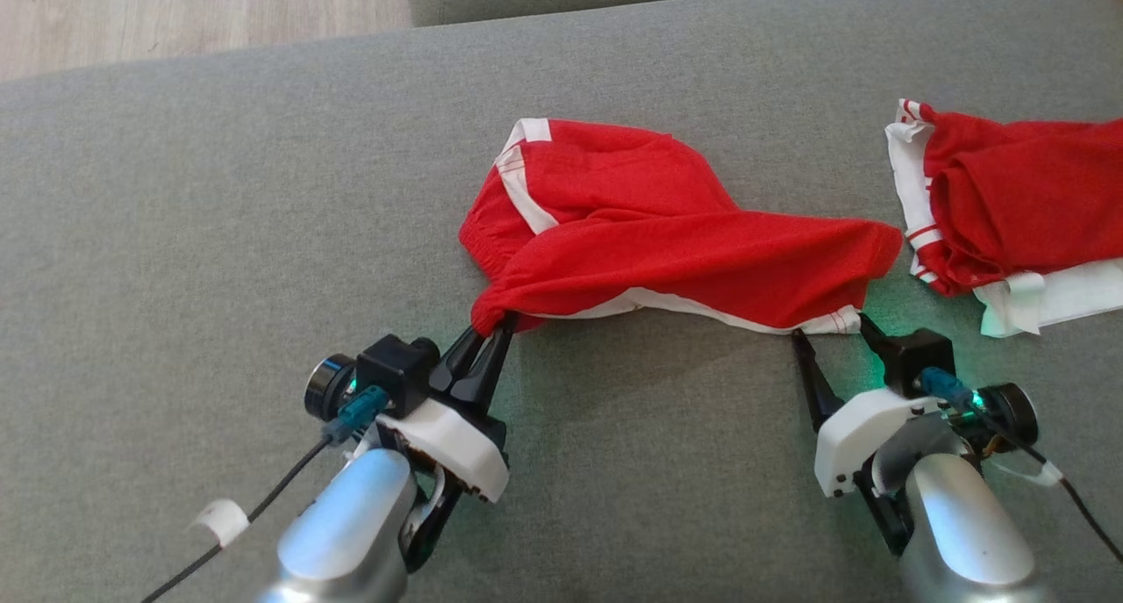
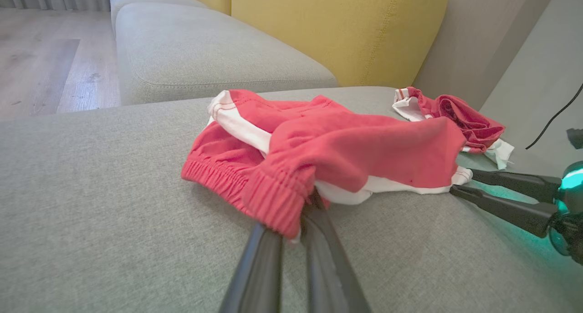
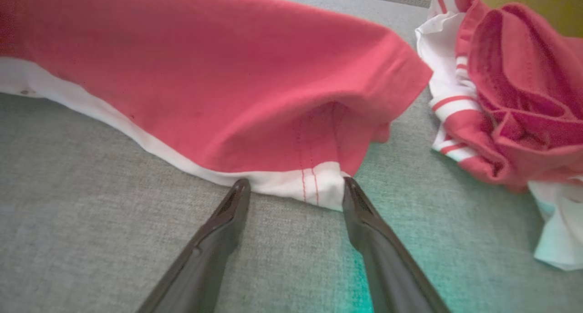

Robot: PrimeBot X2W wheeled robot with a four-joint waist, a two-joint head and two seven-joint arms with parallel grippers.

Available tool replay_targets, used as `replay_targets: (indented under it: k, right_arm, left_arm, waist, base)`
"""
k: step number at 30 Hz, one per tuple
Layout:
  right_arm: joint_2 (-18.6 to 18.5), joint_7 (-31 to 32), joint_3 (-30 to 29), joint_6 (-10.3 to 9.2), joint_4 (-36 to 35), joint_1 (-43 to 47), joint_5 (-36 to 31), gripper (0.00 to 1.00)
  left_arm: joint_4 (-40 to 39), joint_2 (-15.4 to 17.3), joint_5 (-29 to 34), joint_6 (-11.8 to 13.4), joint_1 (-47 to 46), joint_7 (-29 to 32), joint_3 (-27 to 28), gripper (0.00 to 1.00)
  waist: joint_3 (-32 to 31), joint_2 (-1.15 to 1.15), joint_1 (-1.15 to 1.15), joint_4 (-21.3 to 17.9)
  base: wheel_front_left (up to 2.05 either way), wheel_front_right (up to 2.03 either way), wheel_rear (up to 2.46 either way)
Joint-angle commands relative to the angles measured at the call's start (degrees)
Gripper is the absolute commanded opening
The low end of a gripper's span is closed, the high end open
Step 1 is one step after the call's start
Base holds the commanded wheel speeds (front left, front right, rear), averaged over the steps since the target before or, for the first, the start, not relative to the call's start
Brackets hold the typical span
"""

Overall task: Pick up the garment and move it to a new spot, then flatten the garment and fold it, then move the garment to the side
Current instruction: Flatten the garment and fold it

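Left gripper (image 1: 493, 329) is clamped on the elastic waistband of the red mesh shorts with white trim (image 1: 632, 226), lying midway across the grey fabric cushion (image 1: 175, 234), while the right gripper (image 1: 830, 326) stands spread astride their white hem, seemingly not yet gripping, so flattening calls for closing there next.

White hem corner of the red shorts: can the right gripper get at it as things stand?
Probably yes: the right gripper stands open astride the hem corner, nothing blocking.
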Motion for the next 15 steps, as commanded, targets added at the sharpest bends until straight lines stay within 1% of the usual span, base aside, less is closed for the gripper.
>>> replay_targets:
  k: [1,7,8,9,10,11,15]
  right_arm:
    - [-0.20,-0.45,1.38,-0.05,-0.64,-1.65,-0.45,1.00]
    - [-0.20,-0.91,1.46,-0.05,1.54,-2.96,-0.91,1.00]
    - [-0.20,-0.87,1.58,-0.05,1.96,-3.22,-0.80,0.96]
    - [-0.20,-0.77,1.70,-0.05,2.41,-3.50,-0.73,0.48]
    - [-0.20,-0.72,1.78,-0.05,2.87,-3.77,-0.77,0.08]
    - [-0.20,-0.76,1.80,-0.05,3.29,-4.00,-0.81,0.00]
    - [-0.21,-1.88,1.73,-0.05,4.31,-4.64,-0.68,0.00]
  left_arm:
    - [-1.29,0.98,0.41,0.44,-2.22,-0.70,1.37,0.00]
    - [-0.92,1.19,0.50,0.38,-2.48,-0.70,1.08,0.00]
    - [-0.82,1.26,0.54,0.38,-2.52,-0.70,0.98,0.00]
    - [-0.74,1.31,0.55,0.37,-2.56,-0.70,0.89,0.00]
    - [-0.66,1.36,0.54,0.36,-2.59,-0.70,0.82,0.00]
    - [-0.57,1.41,0.52,0.36,-2.60,-0.70,0.75,0.00]
    - [0.00,1.82,0.74,0.41,-2.69,-0.62,0.30,0.00]
  waist:
    - [0.00,0.00,0.00,0.05]
    - [0.08,0.00,0.00,0.04]
    - [0.10,0.00,0.00,0.00]
    - [0.12,0.00,0.00,-0.03]
    - [0.12,0.00,0.00,-0.06]
    - [0.09,0.00,0.00,-0.08]
    - [-0.40,0.00,0.00,-0.17]
  base:
    - [0.00,0.00,0.00]
    - [0.00,0.00,0.00]
    - [0.00,0.00,0.00]
    - [0.00,0.00,0.00]
    - [0.00,0.00,0.00]
    - [0.00,0.00,0.00]
    - [0.00,0.00,0.00]
